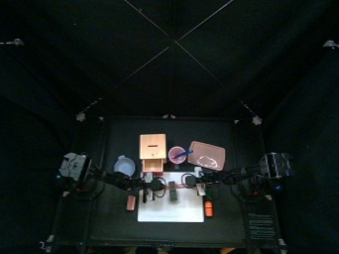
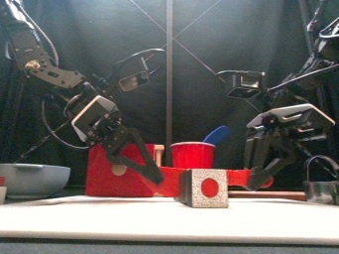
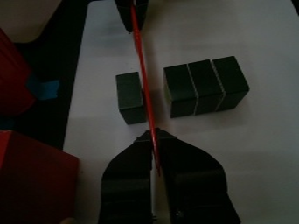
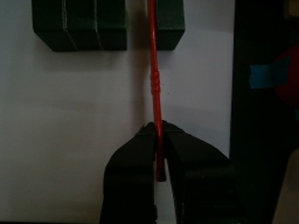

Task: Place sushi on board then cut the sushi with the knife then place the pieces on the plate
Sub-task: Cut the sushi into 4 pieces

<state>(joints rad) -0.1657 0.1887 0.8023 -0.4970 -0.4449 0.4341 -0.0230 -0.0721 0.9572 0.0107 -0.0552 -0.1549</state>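
The dark green sushi roll lies on the white cutting board (image 3: 93,105). It is split into one single block (image 3: 128,94) and a group of three joined blocks (image 3: 207,85). A thin red knife (image 3: 140,61) lies in the gap between them, along the single block's edge. My left gripper (image 3: 153,140) is shut on one end of the knife. My right gripper (image 4: 156,131) is shut on the red knife (image 4: 152,70), which runs between the joined blocks (image 4: 79,22) and the single block (image 4: 170,22). From the front, one sushi block (image 2: 203,188) shows end-on between the left gripper (image 2: 143,171) and right gripper (image 2: 265,171).
Behind the board stand the wooden box with its red drawer front (image 2: 113,174), the red cup (image 2: 193,154) holding the blue knife (image 2: 216,134), and the pink tray (image 1: 208,154). The blue-grey bowl (image 2: 30,179) sits at the far left. Two small orange things (image 1: 131,201) (image 1: 208,208) lie at the board's sides.
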